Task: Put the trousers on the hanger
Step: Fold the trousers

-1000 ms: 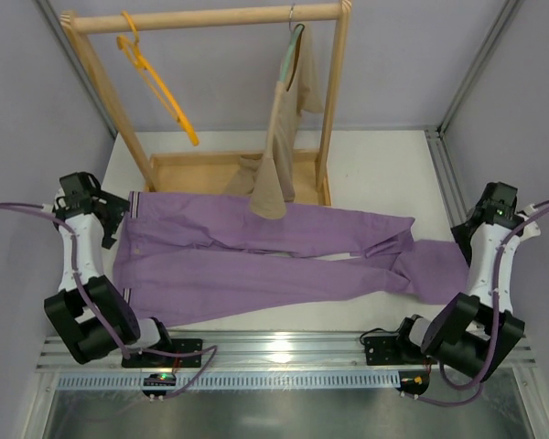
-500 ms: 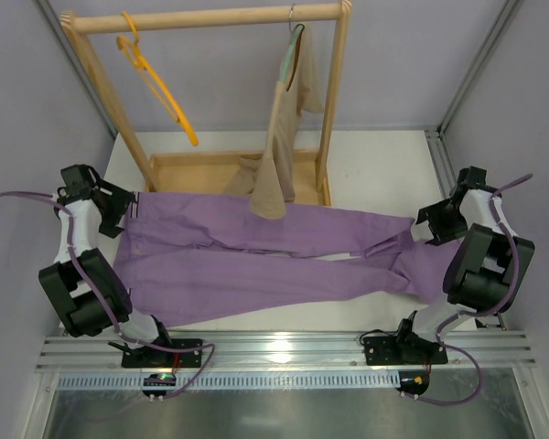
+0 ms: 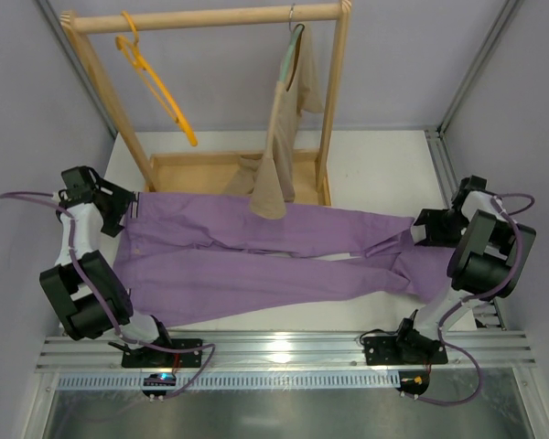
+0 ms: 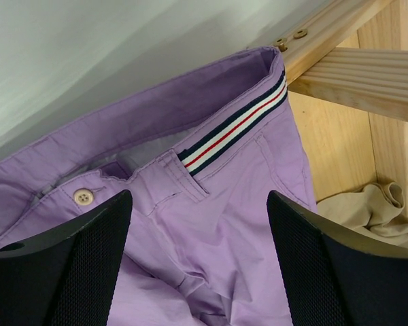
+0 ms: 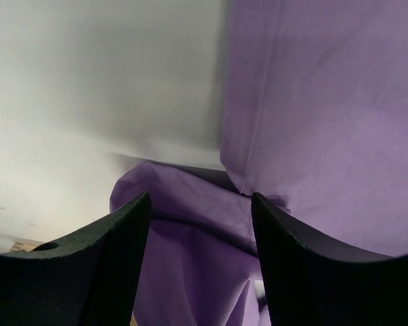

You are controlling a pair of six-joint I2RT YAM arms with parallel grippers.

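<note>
The lilac trousers [image 3: 256, 261] lie flat across the table, striped waistband [image 4: 234, 125] at the left and leg ends at the right. My left gripper [image 3: 122, 204] hovers open at the waistband corner, and its wrist view shows wide jaws [image 4: 200, 261] over the fabric beside a button [image 4: 83, 196]. My right gripper [image 3: 423, 229] is open at the leg ends, where a fold of the trousers [image 5: 190, 238] lies between its fingers [image 5: 102, 272] without being pinched. The orange hanger [image 3: 157, 84] hangs empty on the rack's rail at the far left.
The wooden rack [image 3: 210, 16] stands at the back, its base [image 4: 347, 75] just beyond the waistband. A beige garment [image 3: 279, 137] on a grey-green hanger droops onto the trousers' far edge. Frame posts flank the table, and a metal rail runs along the near edge.
My right arm has swung in from the table's right edge, bringing its gripper to the leg ends. My left gripper has turned slightly toward the waistband. The trousers have not moved.
</note>
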